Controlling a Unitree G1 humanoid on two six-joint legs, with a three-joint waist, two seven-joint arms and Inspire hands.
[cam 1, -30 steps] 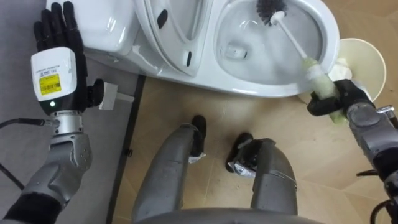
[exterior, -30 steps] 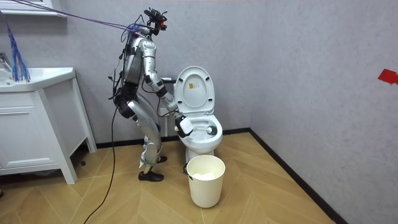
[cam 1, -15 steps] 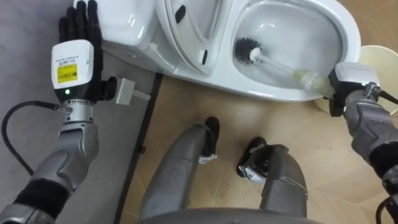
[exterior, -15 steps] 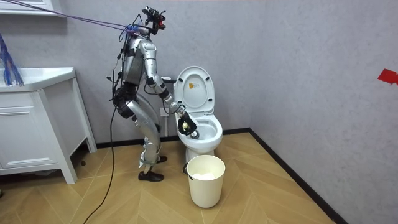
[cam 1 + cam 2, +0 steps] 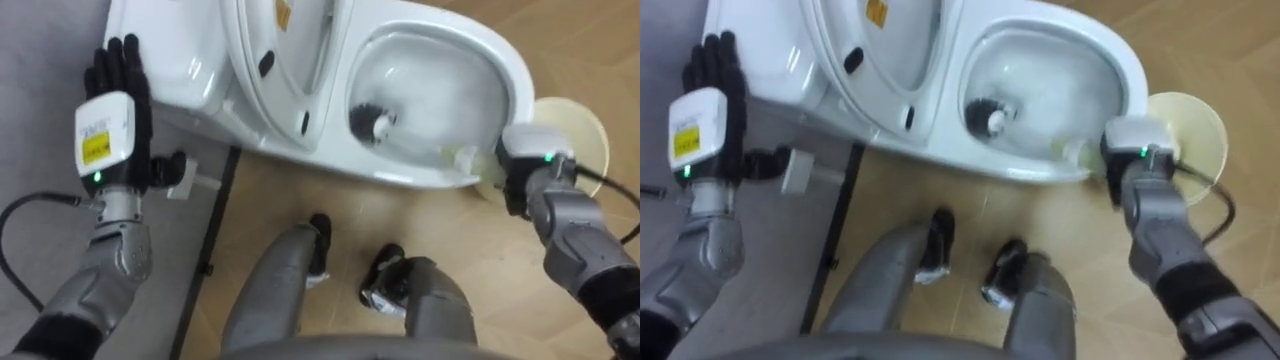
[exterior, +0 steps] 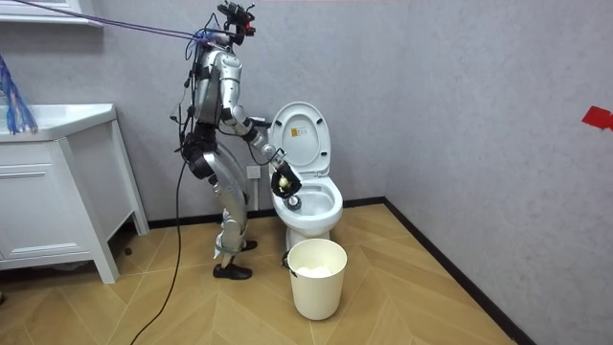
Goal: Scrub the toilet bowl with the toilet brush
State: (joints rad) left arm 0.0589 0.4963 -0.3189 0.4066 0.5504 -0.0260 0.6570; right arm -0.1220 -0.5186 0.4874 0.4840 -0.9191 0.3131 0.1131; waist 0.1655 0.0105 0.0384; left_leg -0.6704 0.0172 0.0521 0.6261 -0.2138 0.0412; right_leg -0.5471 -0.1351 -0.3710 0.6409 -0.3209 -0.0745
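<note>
Wood-plank floor [image 5: 270, 185] meets a grey wall [image 5: 40, 60] along a black skirting strip [image 5: 214, 215]. Left eye view: left hand [image 5: 110, 130] raised beside the cistern, forearm upright, fingers straight and pressed together, pointing up, touching nothing. Right arm comes in from the lower right; right hand [image 5: 527, 165] at the near rim of the one white ceramic toilet [image 5: 395, 170], back of the hand up, fingers wrapped round the pale grip of the one long white toilet brush [image 5: 368, 122]. Black bristle head sits low inside the bowl, near the hinge end. Seat and lid tipped up. One round cream plastic bucket [image 5: 580, 125] on the floor just beyond the right hand. Room view: robot stands on the planks at the room view's left of the toilet, knees bent, torso leaning forward, right arm stretched down into the bowl. Bucket in front of the toilet, apart from it. One white vanity cabinet [image 6: 48, 206] against the grey wall, well apart. Right eye view: same layout; one small white box fitting [image 5: 797, 170] just beside the left wrist.
</note>
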